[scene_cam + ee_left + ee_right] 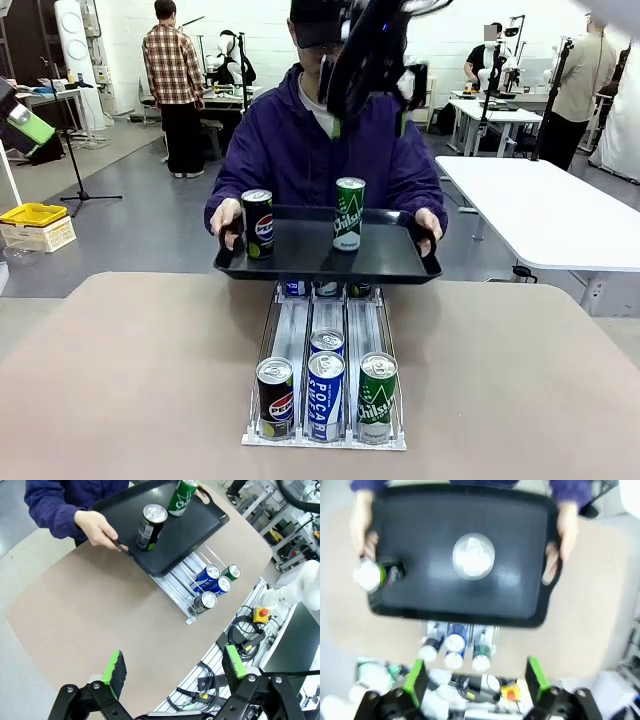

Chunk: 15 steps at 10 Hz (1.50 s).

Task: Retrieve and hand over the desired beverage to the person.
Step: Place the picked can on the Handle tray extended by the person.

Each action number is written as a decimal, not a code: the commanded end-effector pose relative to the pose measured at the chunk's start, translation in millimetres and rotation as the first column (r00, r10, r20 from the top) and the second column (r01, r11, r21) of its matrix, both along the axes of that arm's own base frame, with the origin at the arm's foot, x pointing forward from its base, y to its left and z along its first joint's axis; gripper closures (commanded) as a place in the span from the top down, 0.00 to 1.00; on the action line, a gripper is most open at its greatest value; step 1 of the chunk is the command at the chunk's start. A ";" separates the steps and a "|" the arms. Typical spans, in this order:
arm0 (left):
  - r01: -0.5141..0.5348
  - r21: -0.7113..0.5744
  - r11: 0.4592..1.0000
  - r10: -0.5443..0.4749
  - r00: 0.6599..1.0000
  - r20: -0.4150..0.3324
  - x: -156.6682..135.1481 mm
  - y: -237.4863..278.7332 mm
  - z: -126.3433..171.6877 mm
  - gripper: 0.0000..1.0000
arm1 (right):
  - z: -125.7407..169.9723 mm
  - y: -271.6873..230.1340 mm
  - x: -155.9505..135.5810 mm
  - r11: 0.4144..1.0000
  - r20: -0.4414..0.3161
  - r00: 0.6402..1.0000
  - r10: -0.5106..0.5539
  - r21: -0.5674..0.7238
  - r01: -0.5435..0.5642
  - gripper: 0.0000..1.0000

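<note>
The person (310, 150), in a dark purple hooded jacket, holds a black tray (300, 262) by both handles above the table's far edge. On the tray stand a black Pepsi can (257, 224) at the left and a green Chilsung can (349, 213) in the middle. My right gripper (372, 100) hangs open high above the green can (473, 556), its green pads (536, 676) spread wide and nothing between them. My left gripper (175, 665) is open and empty too, raised off to the table's left side, far from the tray (170, 525).
A clear can rack (325, 440) lies on the brown table (130, 380) in front of the tray. Its lanes hold a Pepsi can (275, 398), blue Pocari cans (325, 395) and a Chilsung can (377, 397). White tables and other people are behind.
</note>
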<state>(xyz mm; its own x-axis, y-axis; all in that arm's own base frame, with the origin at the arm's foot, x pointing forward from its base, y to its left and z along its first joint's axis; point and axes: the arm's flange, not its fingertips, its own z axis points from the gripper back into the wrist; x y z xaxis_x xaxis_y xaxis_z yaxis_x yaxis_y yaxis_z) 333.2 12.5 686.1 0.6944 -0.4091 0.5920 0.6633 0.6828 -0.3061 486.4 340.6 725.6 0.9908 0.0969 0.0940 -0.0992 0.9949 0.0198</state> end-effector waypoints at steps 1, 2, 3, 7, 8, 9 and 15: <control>-0.003 0.009 1.000 0.003 1.000 -0.006 -2.5 0.7 -0.5 1.00 | -53.0 -57.5 -73.2 0.998 0.015 1.000 -0.003 0.067 0.002 1.00; -0.003 0.009 1.000 0.003 1.000 -0.006 -2.5 0.7 -0.5 1.00 | -63.4 -72.1 -89.1 0.997 0.009 1.000 -0.001 0.072 0.000 1.00; -0.003 0.009 1.000 0.003 1.000 -0.006 -2.5 0.7 -0.5 1.00 | -72.9 -81.4 -102.1 0.997 -0.012 1.000 0.012 0.071 -0.011 1.00; -0.003 0.009 1.000 0.003 1.000 -0.006 -2.5 0.7 -0.5 1.00 | -72.5 -141.1 -116.9 0.986 0.001 0.996 0.094 0.137 -0.093 1.00; -0.003 0.009 1.000 0.003 1.000 -0.006 -2.5 0.7 -0.5 1.00 | -72.2 -149.6 -112.1 0.980 -0.010 0.991 0.131 0.151 -0.128 1.00; -0.003 0.009 1.000 0.003 1.000 -0.006 -2.5 0.7 -0.5 1.00 | -73.2 -155.9 -103.9 0.978 -0.013 0.989 0.144 0.157 -0.140 1.00; -0.003 0.009 1.000 0.003 1.000 -0.006 -2.5 0.7 -0.5 1.00 | -67.2 -151.3 -113.0 0.988 -0.010 0.994 0.108 0.110 -0.106 1.00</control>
<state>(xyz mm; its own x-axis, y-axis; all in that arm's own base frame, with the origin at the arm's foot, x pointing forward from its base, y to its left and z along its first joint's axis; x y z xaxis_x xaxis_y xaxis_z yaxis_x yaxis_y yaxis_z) 333.1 12.6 686.1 0.6945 -0.4091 0.5919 0.6632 0.6830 -0.3060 374.0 190.2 658.0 0.9716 0.2156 0.0972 -0.2269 0.9656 0.1267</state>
